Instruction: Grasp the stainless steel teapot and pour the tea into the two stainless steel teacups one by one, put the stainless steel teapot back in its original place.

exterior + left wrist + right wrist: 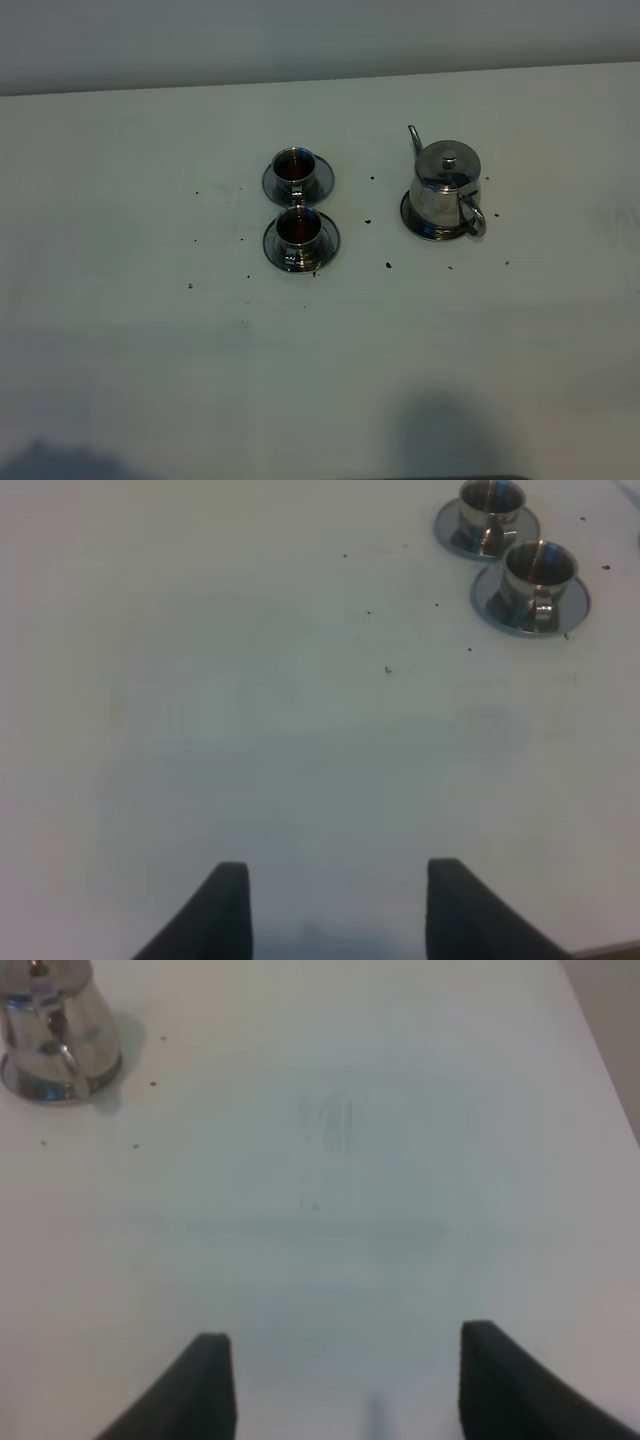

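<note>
The stainless steel teapot [445, 188] stands upright on its round steel saucer [420, 226] right of centre, spout to the back left, loop handle to the front right. It also shows in the right wrist view [55, 1035]. Two steel teacups stand on saucers at the centre, the far cup [294, 166] and the near cup [297, 228], both holding dark tea. They show in the left wrist view too, far cup [490, 505] and near cup [538, 575]. My left gripper [338, 905] and right gripper [345, 1380] are open, empty and far from these things. Neither shows in the exterior high view.
Small dark specks [388, 265] are scattered on the white table [150, 330] around the cups and the teapot. A pale wall [300, 40] runs along the table's far edge. The table's right edge shows in the right wrist view [600, 1060].
</note>
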`<state>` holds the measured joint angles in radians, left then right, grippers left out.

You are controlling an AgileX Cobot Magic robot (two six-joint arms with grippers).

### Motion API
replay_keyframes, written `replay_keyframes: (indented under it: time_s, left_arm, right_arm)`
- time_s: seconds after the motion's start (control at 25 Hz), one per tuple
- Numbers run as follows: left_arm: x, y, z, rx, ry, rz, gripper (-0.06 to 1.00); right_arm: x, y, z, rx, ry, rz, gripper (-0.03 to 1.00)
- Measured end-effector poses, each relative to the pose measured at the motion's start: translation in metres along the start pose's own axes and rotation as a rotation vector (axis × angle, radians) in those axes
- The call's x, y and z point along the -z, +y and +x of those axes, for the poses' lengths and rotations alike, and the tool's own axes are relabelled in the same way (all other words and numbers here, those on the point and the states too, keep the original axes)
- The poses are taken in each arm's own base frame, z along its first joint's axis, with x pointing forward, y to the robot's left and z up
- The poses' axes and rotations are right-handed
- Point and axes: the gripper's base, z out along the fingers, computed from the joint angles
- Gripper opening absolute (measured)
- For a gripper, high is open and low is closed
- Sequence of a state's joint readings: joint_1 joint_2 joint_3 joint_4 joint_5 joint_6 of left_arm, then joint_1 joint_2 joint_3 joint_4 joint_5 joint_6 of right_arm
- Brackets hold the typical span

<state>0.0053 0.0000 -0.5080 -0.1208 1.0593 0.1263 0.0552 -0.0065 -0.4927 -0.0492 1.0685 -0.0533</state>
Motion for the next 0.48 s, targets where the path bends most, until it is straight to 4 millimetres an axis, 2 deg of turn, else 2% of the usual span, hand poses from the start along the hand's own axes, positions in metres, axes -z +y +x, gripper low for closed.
replay_keyframes:
  time_s: [0.48]
  left_arm:
    - [0.0000,0.0000,0.0000,0.000,0.000,0.000,0.43]
  right_arm:
    - [0.0000,0.0000,0.0000,0.003,0.000,0.000,0.48]
